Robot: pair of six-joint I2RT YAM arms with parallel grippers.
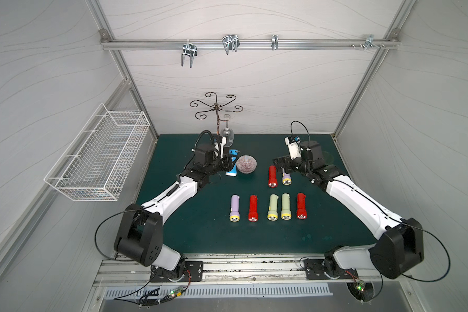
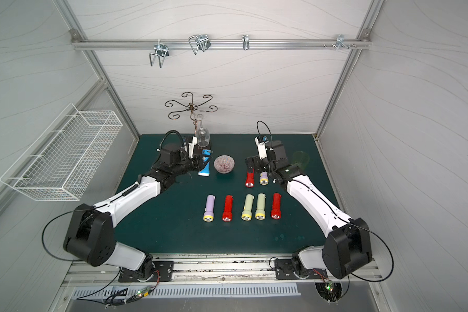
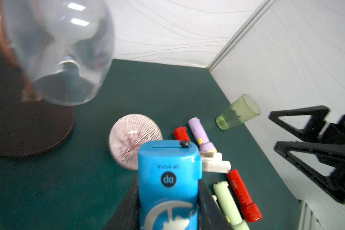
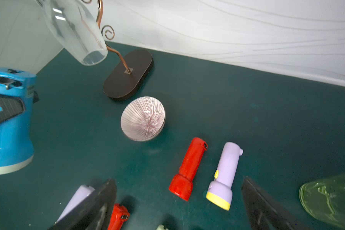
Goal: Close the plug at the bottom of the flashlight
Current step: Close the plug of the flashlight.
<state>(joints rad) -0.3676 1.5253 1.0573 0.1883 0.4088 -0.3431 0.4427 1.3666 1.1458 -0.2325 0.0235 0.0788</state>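
A blue flashlight (image 1: 231, 165) stands on its white lens end on the green mat at the back left. My left gripper (image 3: 167, 199) is shut on its body from the side. Its bottom end points up. In the left wrist view the white plug (image 3: 215, 164) sticks out sideways from that end, folded open. The right wrist view shows the same flashlight (image 4: 8, 127) with an open recess at its bottom end. My right gripper (image 4: 178, 180) is open and holds nothing. It hovers over a red flashlight (image 1: 272, 177) and a lilac one (image 1: 286, 178), apart from the blue flashlight.
Several small flashlights (image 1: 268, 207) lie in a row at mid-table. A striped bowl (image 1: 246, 163) sits right beside the blue flashlight. A wine glass (image 1: 226, 132) hangs on a copper stand behind it. A green cup (image 3: 237, 112) stands near the right wall and a wire basket (image 1: 97, 156) hangs on the left wall.
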